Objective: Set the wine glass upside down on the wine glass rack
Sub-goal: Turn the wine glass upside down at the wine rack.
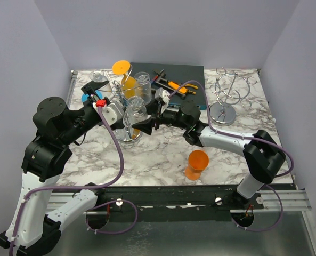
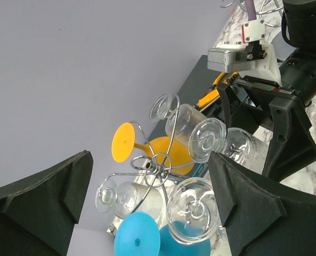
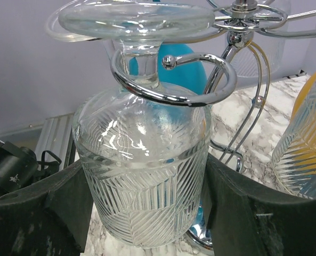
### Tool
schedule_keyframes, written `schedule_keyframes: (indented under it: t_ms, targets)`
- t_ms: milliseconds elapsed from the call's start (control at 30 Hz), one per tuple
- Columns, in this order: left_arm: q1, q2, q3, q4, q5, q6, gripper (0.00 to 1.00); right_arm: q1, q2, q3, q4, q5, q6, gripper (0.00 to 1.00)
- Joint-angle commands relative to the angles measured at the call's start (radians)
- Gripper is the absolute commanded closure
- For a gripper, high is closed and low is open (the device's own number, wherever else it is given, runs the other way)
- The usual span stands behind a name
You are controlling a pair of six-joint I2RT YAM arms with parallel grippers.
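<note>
Left arm (image 1: 32, 197) and right arm (image 1: 227, 140), white shells, bulky black joints, purple cables (image 1: 121, 154), black wedge-shaped gripper fingers (image 2: 253, 213), red connector (image 1: 99, 103).

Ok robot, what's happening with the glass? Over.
Left gripper open, empty, by the rack. Right gripper shut on clear wine glass, upside down, stem in rack hook. Orange glass close beside.

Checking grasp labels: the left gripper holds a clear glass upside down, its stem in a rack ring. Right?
No, wrong arm. The right gripper holds the clear glass upside down, its stem in a rack ring; the right wrist view shows it between those fingers. The left gripper is open.
</note>
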Motion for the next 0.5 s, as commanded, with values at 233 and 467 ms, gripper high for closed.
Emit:
schedule_keyframes:
  t_ms: [233, 467]
  targets:
    - [-0.001, 0.0, -0.013, -0.007, -0.012, 0.005, 0.02, 0.01, -0.045, 0.009, 0.08, -0.061, -0.043, 0.68]
    - [-0.001, 0.002, -0.01, -0.008, -0.012, 0.006, 0.02, 0.01, -0.051, -0.022, 0.144, -0.048, -0.044, 0.71]
